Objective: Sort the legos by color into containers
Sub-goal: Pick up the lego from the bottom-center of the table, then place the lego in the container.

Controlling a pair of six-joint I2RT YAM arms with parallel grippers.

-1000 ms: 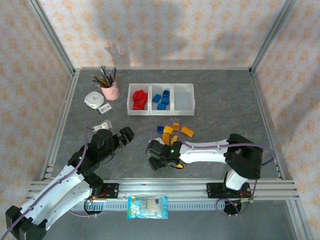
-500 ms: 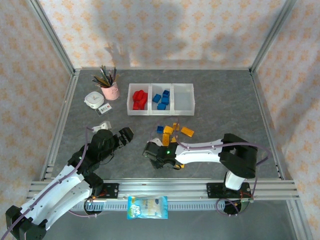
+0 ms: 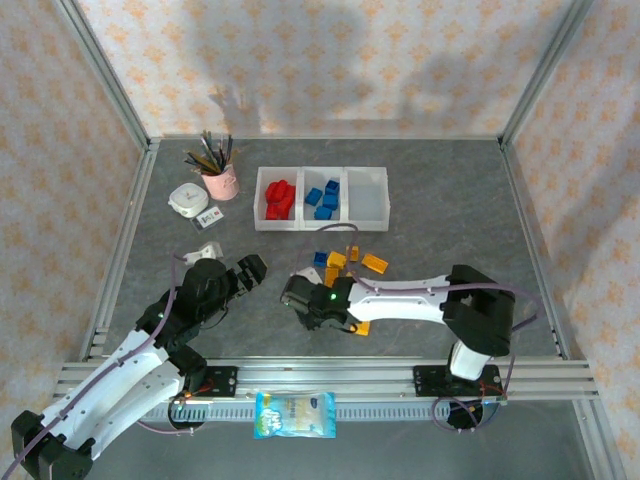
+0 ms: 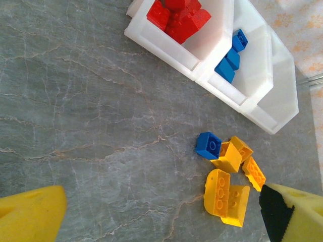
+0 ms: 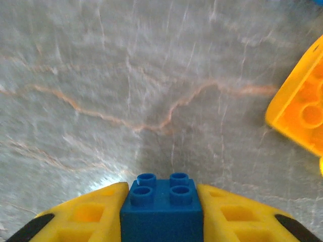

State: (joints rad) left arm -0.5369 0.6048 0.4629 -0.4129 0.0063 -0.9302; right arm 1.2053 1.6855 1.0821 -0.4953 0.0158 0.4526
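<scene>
Pads point(image 5: 91, 214) of right gripper point(image 5: 161, 219) pinch blue lego point(image 5: 160, 196).

Bench point(image 3: 450, 220) is grey with pale marble veins. White bins point(image 3: 366, 196): red bricks point(image 3: 279, 198) in one, blue bricks point(image 3: 324, 198) next door. In front of the bins, yellow-orange bricks point(image 3: 374, 263) plus a blue one point(image 3: 320, 259). Right hand point(image 5: 161, 190) has yellow pads point(image 5: 86, 217), blue brick point(image 5: 161, 217) between.

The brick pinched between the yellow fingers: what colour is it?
The brick is blue, clearest in the right wrist view.
</scene>
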